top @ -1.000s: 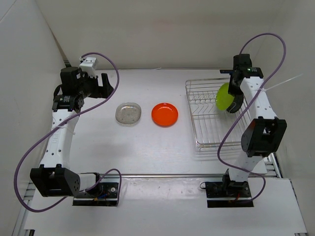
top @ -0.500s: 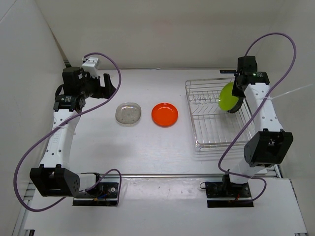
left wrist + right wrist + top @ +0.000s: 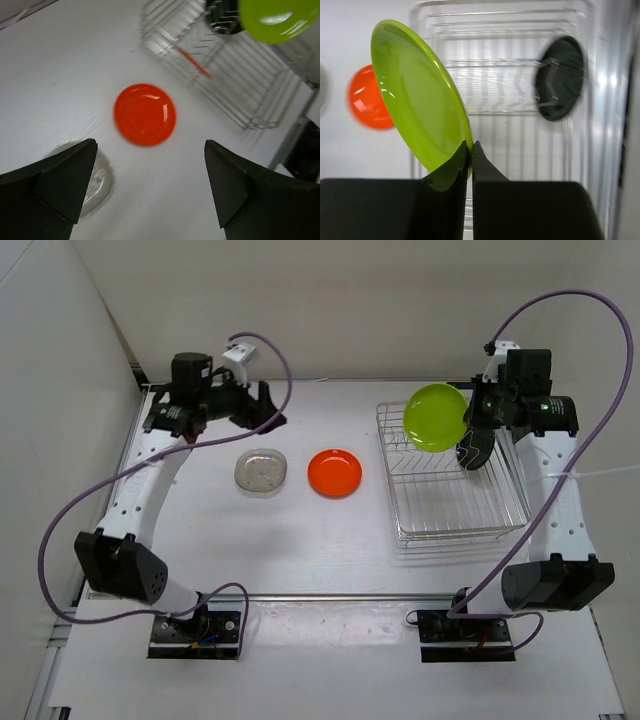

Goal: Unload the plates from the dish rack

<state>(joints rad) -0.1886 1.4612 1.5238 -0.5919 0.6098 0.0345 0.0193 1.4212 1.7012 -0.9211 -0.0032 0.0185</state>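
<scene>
Surface: white table (image 3: 300, 540), enclosed by white walls (image 3: 330, 310) at the left, far and right sides.

Rack (image 3: 440, 502): on the table along the right edge, toward the far right corner.

Green plate (image 3: 435, 417): lifted and tilted over the rack's far left corner. Right gripper (image 3: 470, 147): fingers closed together on this plate's rim.

Black plate (image 3: 560, 77): inside the rack, blurred in the right wrist view. In the top view the right arm crosses the rack's right side.

Orange plate (image 3: 335, 472): flat on the table centre, just left of the rack. Clear plate (image 3: 262, 472): flat, near the orange plate's left side, not touching it.

Left gripper (image 3: 268, 410): fingers wide apart, holding nothing, above the far left area, beyond the clear plate.
</scene>
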